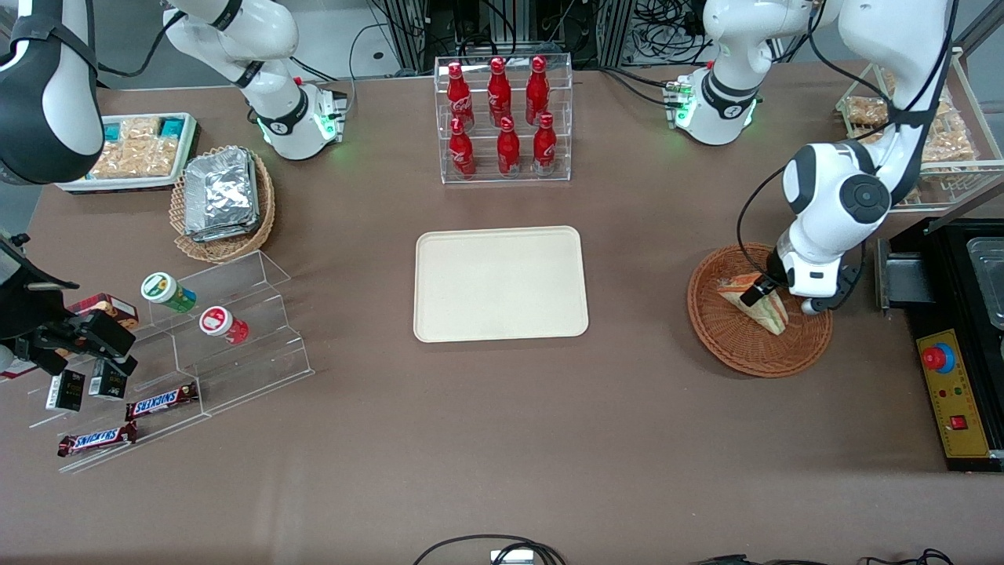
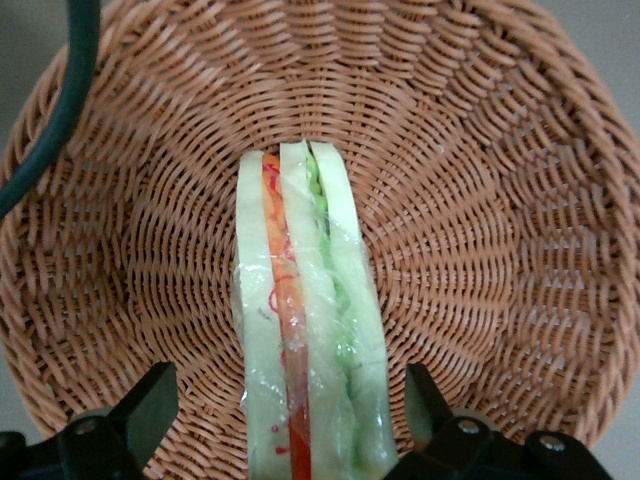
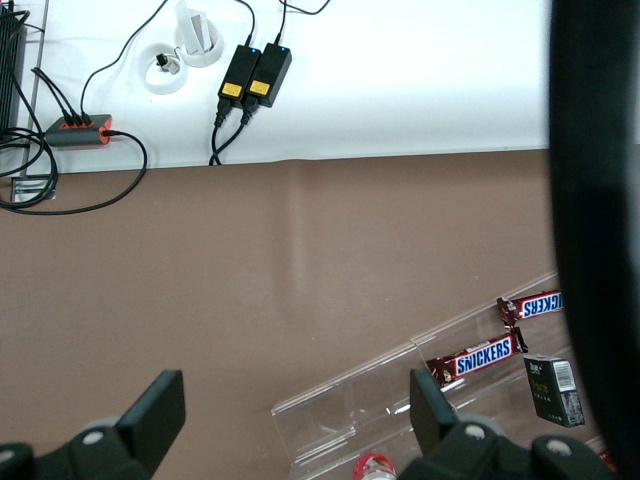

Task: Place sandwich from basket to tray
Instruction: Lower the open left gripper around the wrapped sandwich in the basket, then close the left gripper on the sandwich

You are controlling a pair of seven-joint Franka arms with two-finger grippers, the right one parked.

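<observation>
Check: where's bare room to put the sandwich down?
The tray is bare throughout, as is the table nearer the camera. Crowded: the basket, where the open gripper straddles the sandwich, and the snack racks toward the parked arm's end.

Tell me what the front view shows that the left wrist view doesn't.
Only the front view shows the flat cream-beige rectangular tray, bare, and the red bottles in their clear rack. Only the left wrist view shows the wrapped triangular sandwich's orange, red and green layers edge-on, with a finger apart from each side. Both show the round reddish-brown wicker basket holding the sandwich, with the open gripper straddling it.
</observation>
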